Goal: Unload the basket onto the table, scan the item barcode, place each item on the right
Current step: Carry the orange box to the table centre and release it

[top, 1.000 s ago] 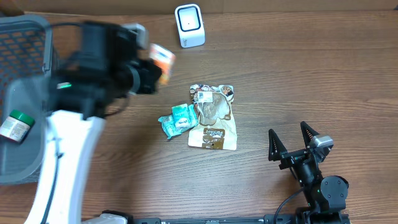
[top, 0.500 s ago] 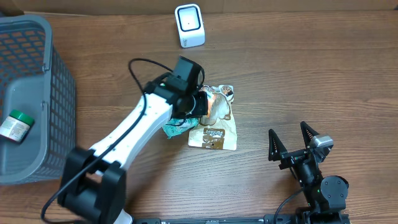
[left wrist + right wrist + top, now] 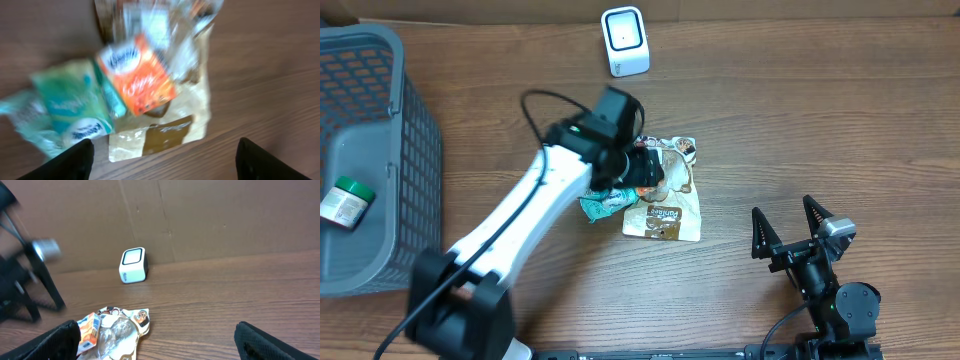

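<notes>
Centrally, orange box lies on brown pouch, beside teal packet, long axis diagonal, directly beneath left hand: jaws spread wide, holding nothing. Right hand, lower right, likewise spread, empty, farther off. Scanner upper centre.

Even soft light; heavy motion blur, L-wrist view

The overhead view looks straight down on the whole surface. The left wrist view hangs close above the pile of packets, looking down. The right wrist view sits low, facing the cardboard wall, and shares the white scanner and the packets with the overhead view.
</notes>
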Available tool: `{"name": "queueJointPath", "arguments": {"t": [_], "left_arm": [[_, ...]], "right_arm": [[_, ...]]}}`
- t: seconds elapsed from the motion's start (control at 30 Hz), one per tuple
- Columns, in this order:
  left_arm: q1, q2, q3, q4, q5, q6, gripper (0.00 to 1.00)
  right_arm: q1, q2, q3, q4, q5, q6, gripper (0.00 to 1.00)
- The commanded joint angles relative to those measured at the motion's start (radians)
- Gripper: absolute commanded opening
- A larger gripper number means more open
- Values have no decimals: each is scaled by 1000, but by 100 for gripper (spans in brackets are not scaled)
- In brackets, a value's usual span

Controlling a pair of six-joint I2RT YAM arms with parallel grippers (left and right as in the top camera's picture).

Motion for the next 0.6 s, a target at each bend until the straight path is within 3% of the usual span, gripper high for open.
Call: {"name": "queueJointPath", "arguments": {"t": [0.0,0.17,0.27,0.43,0.57], "left_arm": [[91,-158,172,-71,0,92,79],[304,-275,366,-246,-8,150,85],[497,-335,444,-329,-87,161,89],[846,-409,458,-367,-219,172,92],[1033,-400,444,-360,-181,115,91]], "right_arm": [[4,-10,-10,6,10,-3,100],[4,-10,-10,6,10,-3,100],[4,-10,-10,6,10,-3,100],[4,-10,-10,6,10,-3,100],[4,-10,-10,6,10,-3,100]]}}
